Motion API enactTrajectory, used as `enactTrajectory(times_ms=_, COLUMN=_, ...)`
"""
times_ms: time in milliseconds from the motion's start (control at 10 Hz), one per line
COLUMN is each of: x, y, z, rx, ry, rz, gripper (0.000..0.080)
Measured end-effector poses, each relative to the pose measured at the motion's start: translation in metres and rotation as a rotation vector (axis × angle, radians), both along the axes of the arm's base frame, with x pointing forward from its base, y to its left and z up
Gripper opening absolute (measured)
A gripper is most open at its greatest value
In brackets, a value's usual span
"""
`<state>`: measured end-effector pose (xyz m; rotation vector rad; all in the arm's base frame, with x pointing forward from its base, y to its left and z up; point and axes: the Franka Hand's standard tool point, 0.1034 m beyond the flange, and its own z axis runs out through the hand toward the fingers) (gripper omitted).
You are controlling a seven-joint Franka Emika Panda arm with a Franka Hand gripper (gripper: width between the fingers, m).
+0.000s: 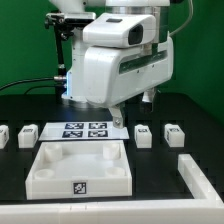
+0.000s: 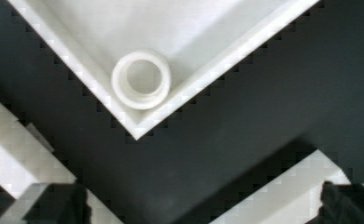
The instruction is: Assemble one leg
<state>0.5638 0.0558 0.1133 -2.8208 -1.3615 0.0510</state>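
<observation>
Several small white legs stand in a row on the black table: two at the exterior view's left (image 1: 2, 135) (image 1: 28, 133) and two at its right (image 1: 144, 135) (image 1: 173, 134). The large white tray-like panel (image 1: 80, 165) lies in front of them. My gripper (image 1: 118, 122) hangs low behind the panel's far right corner, beside the marker board (image 1: 85, 129). In the wrist view the gripper (image 2: 197, 205) is open, with dark fingers (image 2: 46, 205) wide apart and black table and parts of white strips between them. That view shows a panel corner (image 2: 214, 40) with a round recess (image 2: 140, 79). No leg shows there.
A white L-shaped rail (image 1: 195, 180) lies at the front of the exterior view's right. The arm's big white body (image 1: 120, 55) hides the table behind the marker board. White strips (image 2: 250, 190) cross the wrist view near the fingers.
</observation>
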Motion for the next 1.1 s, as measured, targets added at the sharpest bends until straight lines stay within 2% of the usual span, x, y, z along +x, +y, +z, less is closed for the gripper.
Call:
enactTrajectory(times_ms=800, x=-0.001, y=-0.002, z=-0.001, rx=0.002, ry=-0.006, rz=0.048, gripper=0.065)
enactTrajectory(times_ms=1000, x=-0.031, y=-0.023, z=-0.011, rx=0.005, ry=0.001, rz=0.237, gripper=0.065)
enactTrajectory(times_ms=1100, x=-0.04, y=-0.032, z=-0.017, rx=0.009, ry=0.001, rz=0.311, gripper=0.065)
